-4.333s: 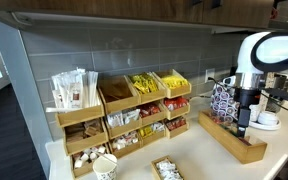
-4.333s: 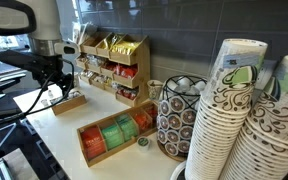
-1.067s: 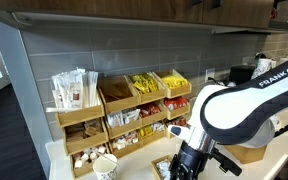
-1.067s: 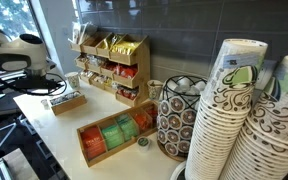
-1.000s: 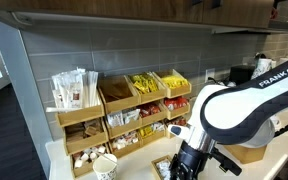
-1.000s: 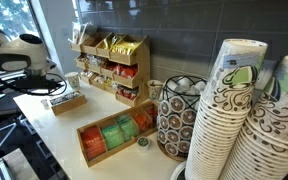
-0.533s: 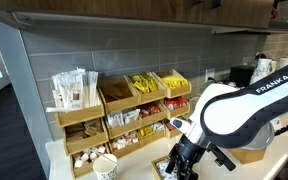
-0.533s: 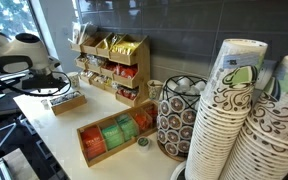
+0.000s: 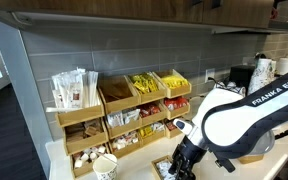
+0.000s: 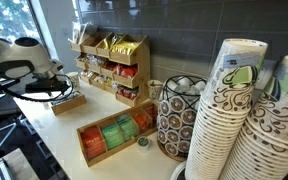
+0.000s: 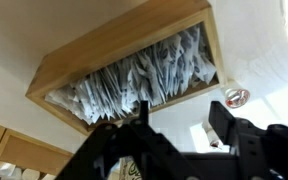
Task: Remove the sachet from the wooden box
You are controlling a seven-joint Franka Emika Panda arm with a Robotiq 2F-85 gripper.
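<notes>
The small light-wood box (image 11: 119, 42) is full of white sachets (image 11: 149, 72) and fills the upper part of the wrist view. It also stands on the white counter in both exterior views (image 9: 166, 169) (image 10: 70, 103). My gripper (image 11: 179, 110) hangs just above the box, beside its long edge, with its two dark fingers (image 11: 219, 112) spread apart. Counter and a small white container show between them. In both exterior views the gripper (image 9: 183, 162) (image 10: 56, 90) is close over the box, and the arm hides part of it.
A tiered wooden rack of bins (image 9: 124, 108) (image 10: 112, 62) stands against the wall. A paper cup (image 9: 105, 167) is beside the box. A long wooden tray (image 10: 114, 137), a wire pod holder (image 10: 176, 118) and tall cup stacks (image 10: 246, 115) stand further along. A small round coffee pod (image 11: 236, 97) lies on the counter.
The arm has come from the long tray to above the small box. Over the last second it has shifted slightly over the box; the fingers stay apart.
</notes>
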